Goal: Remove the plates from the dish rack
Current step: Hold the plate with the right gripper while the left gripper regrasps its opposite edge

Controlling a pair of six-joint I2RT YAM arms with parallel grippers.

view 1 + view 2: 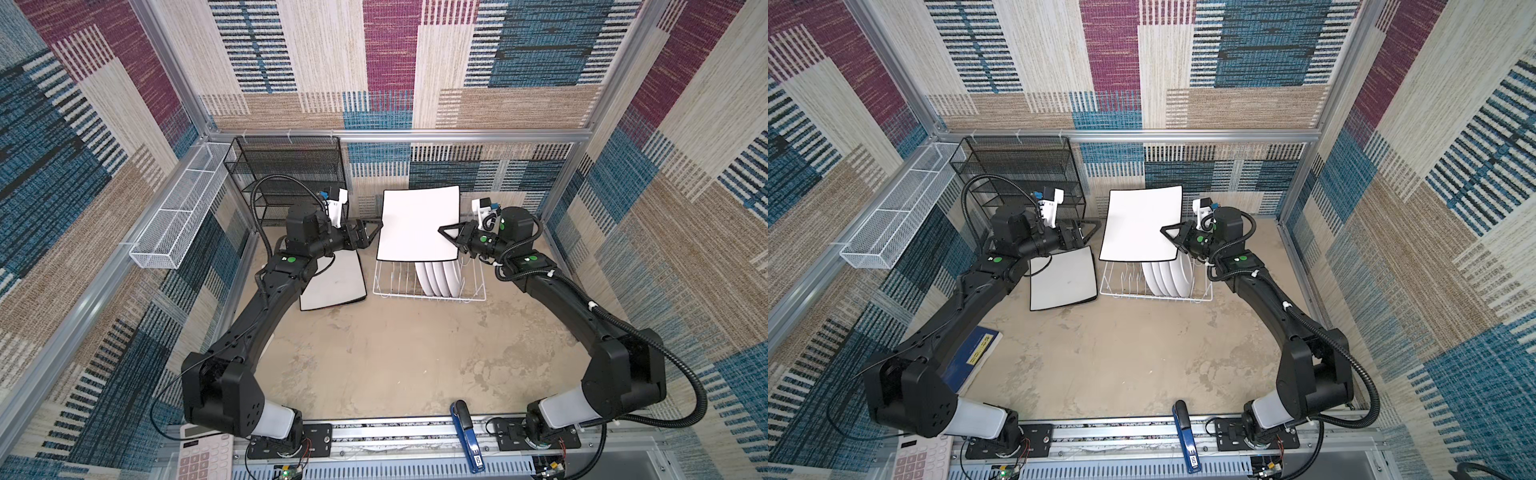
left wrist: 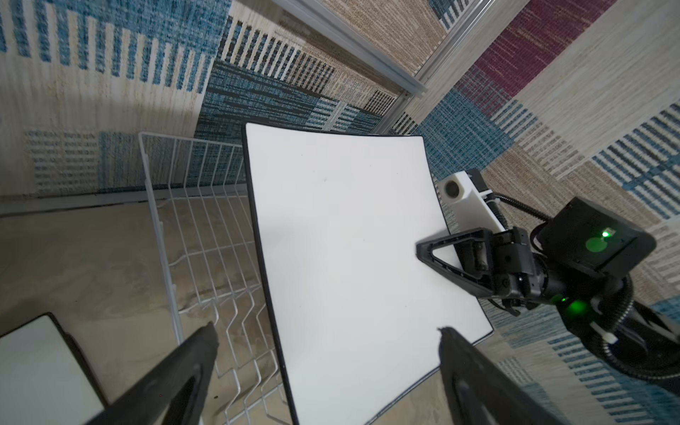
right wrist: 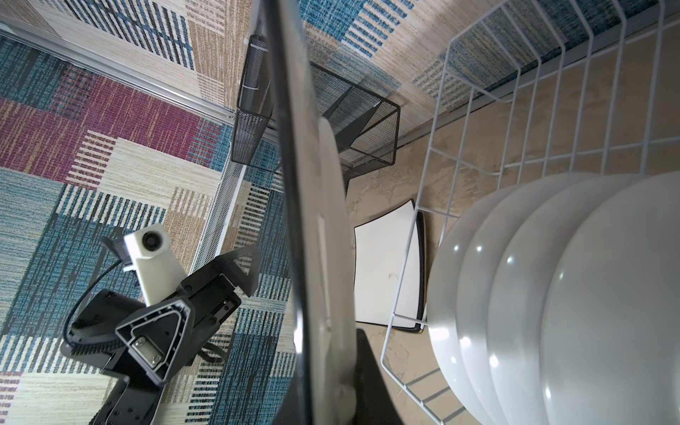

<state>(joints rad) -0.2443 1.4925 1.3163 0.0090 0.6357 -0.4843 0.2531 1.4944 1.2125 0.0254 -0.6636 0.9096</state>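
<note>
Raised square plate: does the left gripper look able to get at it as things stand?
Probably yes. The left gripper is open right beside the square plate's free edge, with nothing between them. The right gripper clamps the opposite edge, above the dish rack.

Legible text, none as far as I can see: yellow label on dark blue hardback book, white sticker on blue metal stapler and key markings on pale pink plastic calculator all too small to read.
</note>
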